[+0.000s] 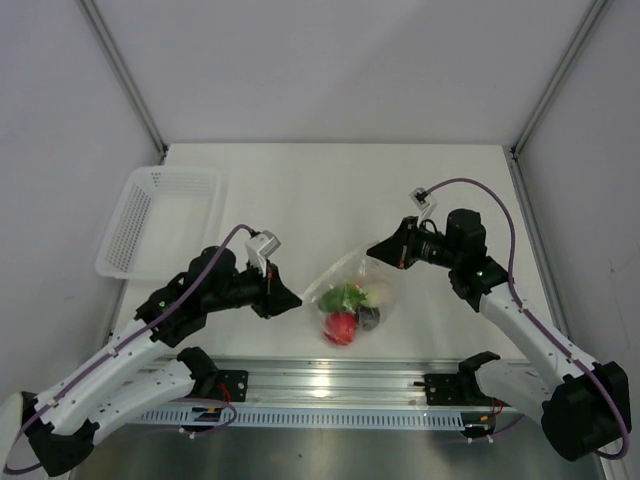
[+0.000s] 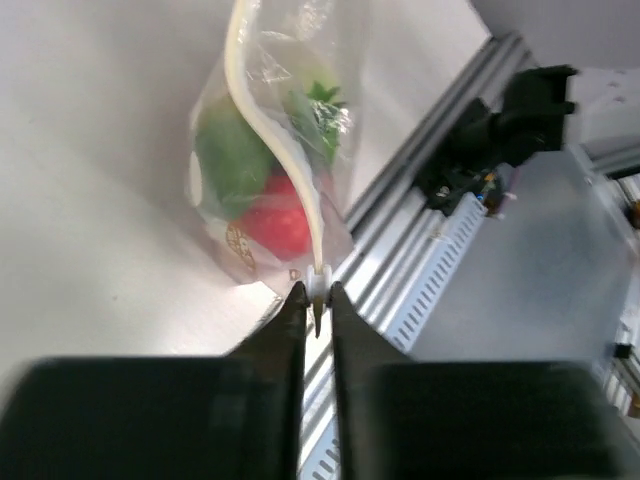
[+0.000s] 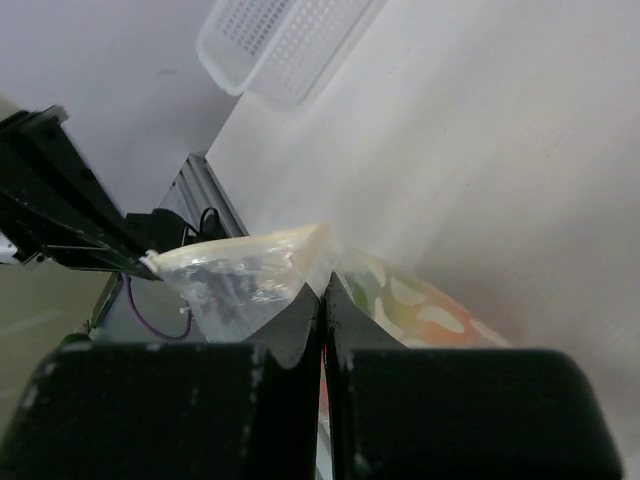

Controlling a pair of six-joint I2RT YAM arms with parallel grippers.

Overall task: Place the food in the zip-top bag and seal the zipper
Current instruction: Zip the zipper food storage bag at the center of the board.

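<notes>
The clear zip-top bag point(image 1: 352, 290) hangs stretched between my two grippers above the table's near middle. Inside it lies the food: a red round ball point(image 1: 340, 327) point(image 2: 276, 226), green leafy pieces point(image 1: 346, 296) point(image 2: 232, 160), a pale piece and a dark round piece. My left gripper point(image 1: 297, 299) point(image 2: 318, 294) is shut on the small white slider at the near end of the zipper point(image 2: 285, 160), a pale strip running up the bag's edge. My right gripper point(image 1: 371, 250) point(image 3: 325, 287) is shut on the bag's opposite top corner point(image 3: 310, 250).
A white perforated basket point(image 1: 160, 215) point(image 3: 290, 40) stands at the back left. An aluminium rail point(image 1: 320, 385) point(image 2: 430, 250) with both arm bases runs along the near edge. Grey walls and frame posts enclose the white table point(image 1: 330, 190).
</notes>
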